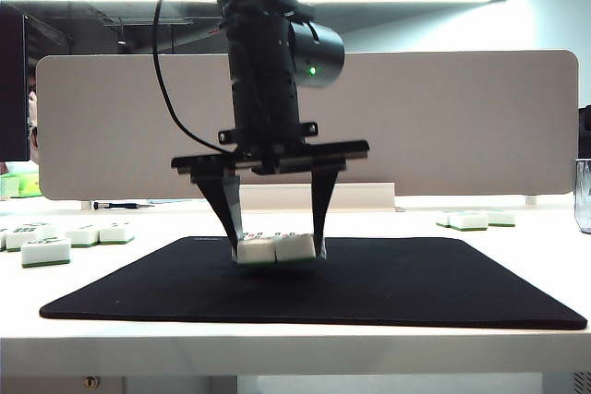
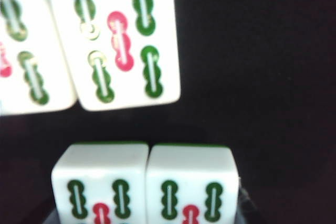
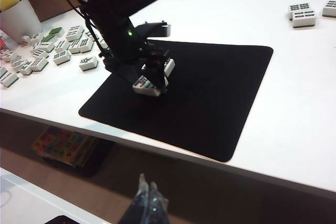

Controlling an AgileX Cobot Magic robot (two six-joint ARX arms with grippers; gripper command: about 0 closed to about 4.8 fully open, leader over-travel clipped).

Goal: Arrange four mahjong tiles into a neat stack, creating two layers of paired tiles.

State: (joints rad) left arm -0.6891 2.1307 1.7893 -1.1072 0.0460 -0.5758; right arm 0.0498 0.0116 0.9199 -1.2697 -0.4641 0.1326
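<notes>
Between the left gripper's (image 1: 275, 248) fingers: gripping two mahjong tiles (image 1: 275, 249) side by side, jaws partly spread. Just beyond, on the black mat (image 1: 416, 283): lying face up, second pair (image 2: 92, 40), long axes roughly parallel. Well back, off the table edge: idling, right gripper (image 3: 145, 199), seemingly closed and empty.

Exterior cam sitting low, facing my flat black rectangular mat (image 1: 369, 288); left wrist looking close down; right wrist overlooking it from afar.
</notes>
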